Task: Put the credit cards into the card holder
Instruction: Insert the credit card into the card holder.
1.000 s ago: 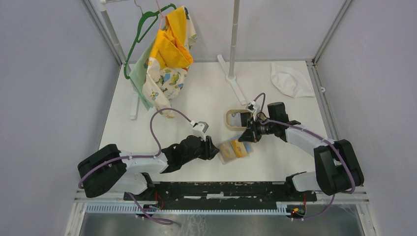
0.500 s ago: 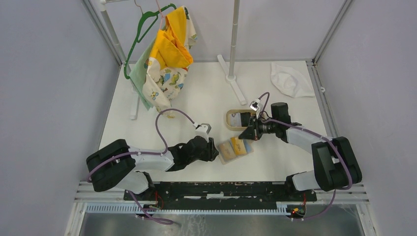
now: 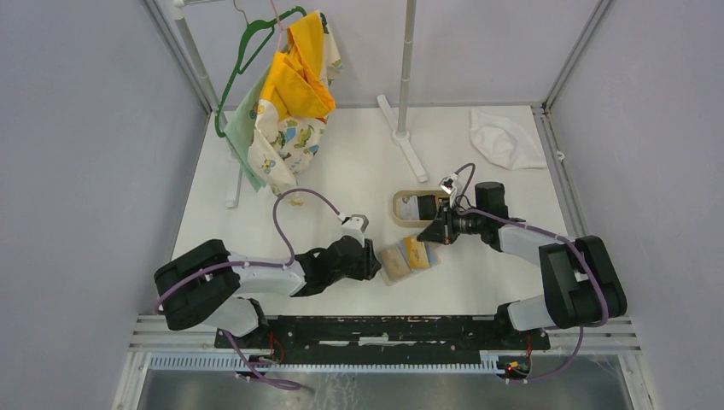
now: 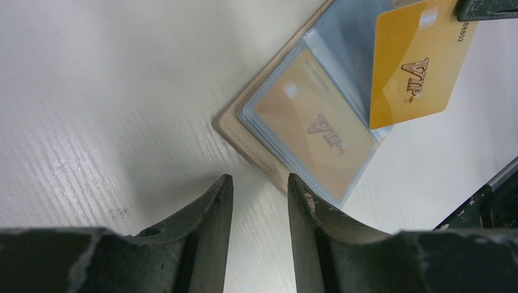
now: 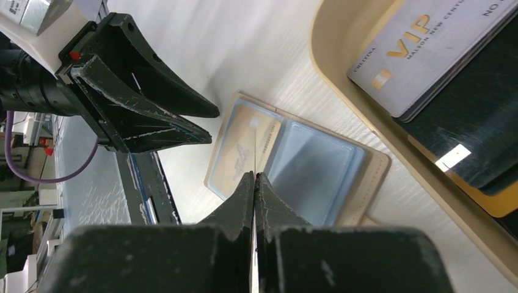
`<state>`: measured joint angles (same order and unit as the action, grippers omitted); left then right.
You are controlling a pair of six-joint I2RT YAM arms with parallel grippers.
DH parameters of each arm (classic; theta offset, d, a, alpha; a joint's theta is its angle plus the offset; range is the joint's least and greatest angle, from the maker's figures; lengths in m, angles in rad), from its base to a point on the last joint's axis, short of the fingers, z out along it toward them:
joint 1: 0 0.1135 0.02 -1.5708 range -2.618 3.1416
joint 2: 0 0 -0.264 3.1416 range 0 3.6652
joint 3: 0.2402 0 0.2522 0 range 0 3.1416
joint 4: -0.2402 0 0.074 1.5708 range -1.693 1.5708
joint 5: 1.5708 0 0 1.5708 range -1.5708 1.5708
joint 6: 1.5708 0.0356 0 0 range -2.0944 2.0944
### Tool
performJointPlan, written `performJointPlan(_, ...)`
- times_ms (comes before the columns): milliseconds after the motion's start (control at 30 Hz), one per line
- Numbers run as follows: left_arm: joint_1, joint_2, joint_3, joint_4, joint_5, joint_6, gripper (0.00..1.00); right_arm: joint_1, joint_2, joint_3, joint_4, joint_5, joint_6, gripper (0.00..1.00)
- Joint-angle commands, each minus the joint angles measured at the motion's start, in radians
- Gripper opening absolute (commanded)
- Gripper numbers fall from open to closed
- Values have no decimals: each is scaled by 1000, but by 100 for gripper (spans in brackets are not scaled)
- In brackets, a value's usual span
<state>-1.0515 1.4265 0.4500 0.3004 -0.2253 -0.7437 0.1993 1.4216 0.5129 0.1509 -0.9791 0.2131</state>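
The tan card holder (image 3: 394, 263) lies open on the table, with a gold card (image 4: 314, 131) in its left clear sleeve and its light blue right sleeve (image 5: 317, 171) bare. My right gripper (image 3: 429, 237) is shut on a gold VIP credit card (image 4: 418, 67), held edge-down just over the holder. In the right wrist view that card shows edge-on between the closed jaws (image 5: 255, 175). My left gripper (image 4: 259, 183) stands open at the holder's near-left edge. One fingertip (image 4: 293, 183) is at the tan border and nothing is between the jaws.
An oval tan tray (image 5: 342, 91) behind the holder holds a silver VIP card (image 5: 427, 55), a dark card (image 5: 470, 122) and a gold card (image 5: 495, 204). A white cloth (image 3: 505, 138) lies far right. A rack stand (image 3: 403, 128) and a hanger with clothes (image 3: 286, 94) are at the back.
The left arm's elbow has swung right while its gripper stays at the holder's edge. The right arm has shifted slightly, still holding the gold card over the holder.
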Motion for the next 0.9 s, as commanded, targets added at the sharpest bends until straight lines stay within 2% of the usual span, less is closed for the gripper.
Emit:
performJointPlan(0, -7, 13, 39, 39, 6, -13, 45, -15, -24, -6, 57, 11, 4, 0)
performJointPlan(400, -8, 39, 46, 57, 26, -8, 45, -17, -48, -43, 175, -39, 111, 0)
performJointPlan(867, -9, 48, 47, 72, 41, -11, 45, -18, 8, -64, 195, 15, 107, 0)
